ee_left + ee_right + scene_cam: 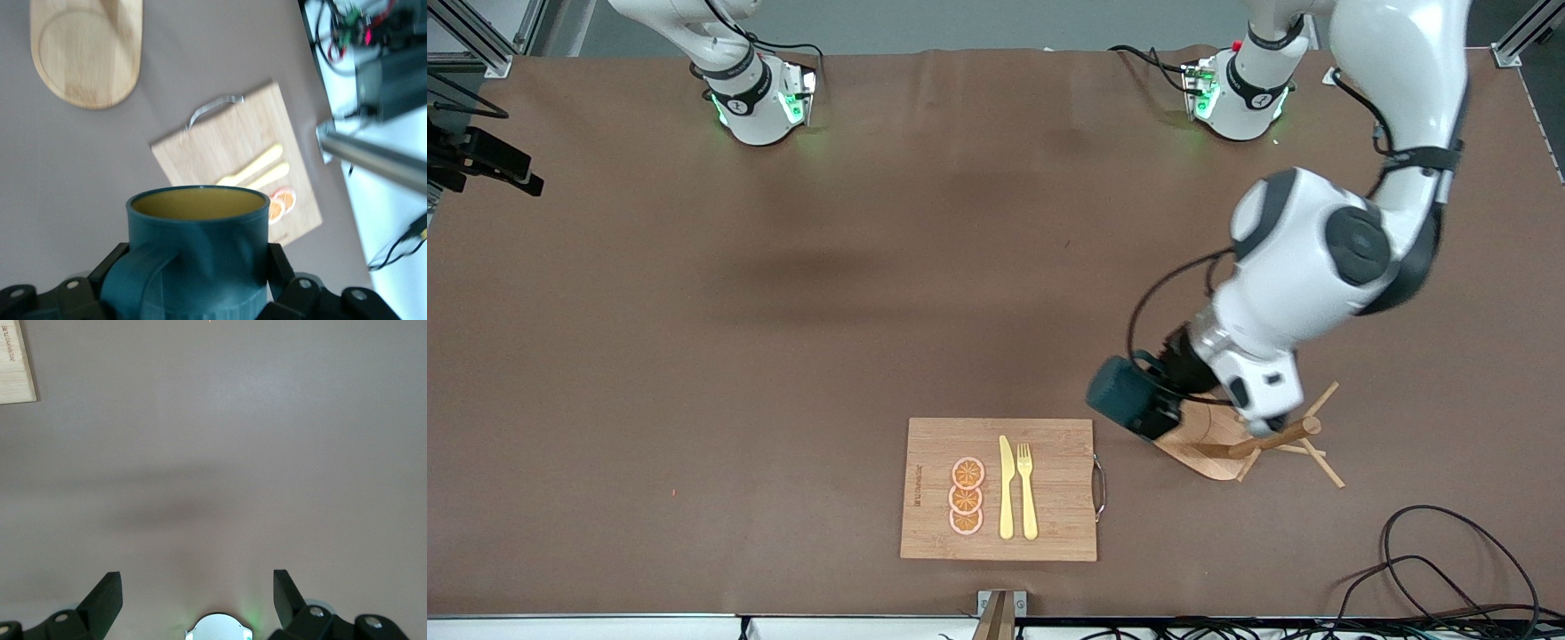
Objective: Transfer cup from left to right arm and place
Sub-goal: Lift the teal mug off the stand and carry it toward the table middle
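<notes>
- One brown counter (783,356) carries everything, with two arm bases standing along its edge farthest from the front camera.
- Two arms are at work. The left arm reaches out over its own end of the counter; the right arm waits, held high over bare counter.
- One wooden cutting board (1049,489) with a metal handle (1100,484) lies near the counter's edge closest to the front camera.
- One wooden mug stand (1209,444), with an oval base and thin pegs, rests beside the board toward the left arm's end of the counter; it shows tipped in the front view.
- One left hand (1169,391) hangs over the counter just beside the stand's base, clenched on the cup, its dark fingers (280,263) pressed against the cup's two sides.
- One right hand (198,593) hovers with its two fingers (107,593) spread wide and nothing between them.
- One cup (1125,396), dark teal with a mustard-yellow inside, is held off the counter in the left hand, over the gap between the board and the stand. In the left wrist view its mouth faces away from the hand and its handle (137,283) sits toward the camera.
- One yellow knife (1006,489) and one yellow fork (1027,489) lie side by side on the board.
- Three orange slices (966,496) lie in a short row on the board beside the knife, touching one another.
</notes>
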Controlling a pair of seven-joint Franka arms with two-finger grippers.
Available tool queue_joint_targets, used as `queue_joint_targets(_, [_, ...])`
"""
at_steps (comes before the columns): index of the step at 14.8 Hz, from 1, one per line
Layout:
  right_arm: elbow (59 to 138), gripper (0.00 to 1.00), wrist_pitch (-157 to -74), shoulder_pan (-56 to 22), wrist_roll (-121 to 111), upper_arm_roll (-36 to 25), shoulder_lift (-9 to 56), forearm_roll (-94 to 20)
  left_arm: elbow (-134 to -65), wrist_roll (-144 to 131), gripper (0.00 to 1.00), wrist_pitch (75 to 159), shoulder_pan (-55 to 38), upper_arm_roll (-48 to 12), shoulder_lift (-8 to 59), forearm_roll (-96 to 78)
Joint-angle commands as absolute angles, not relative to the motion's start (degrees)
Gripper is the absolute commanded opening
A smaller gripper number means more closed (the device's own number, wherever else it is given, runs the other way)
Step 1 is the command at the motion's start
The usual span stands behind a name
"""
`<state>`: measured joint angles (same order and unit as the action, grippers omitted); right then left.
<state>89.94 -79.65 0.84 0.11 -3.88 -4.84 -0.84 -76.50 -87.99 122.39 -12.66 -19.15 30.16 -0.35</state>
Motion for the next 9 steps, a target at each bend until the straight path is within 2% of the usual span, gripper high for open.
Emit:
queue_joint_targets(1, [91.0, 1.0, -80.1, 0.7, -0.3, -4.0, -5.7, -1.1, -77.1, -93.2, 0.55, 122.7, -20.4, -18.3, 29.2, 6.6])
queue_joint_targets(9, [89.7, 1.0, -79.6, 0.6, 0.5, -4.0, -5.5, -0.6, -77.3, -110.3, 0.56, 122.8, -41.6, -17.9, 36.5, 42.2])
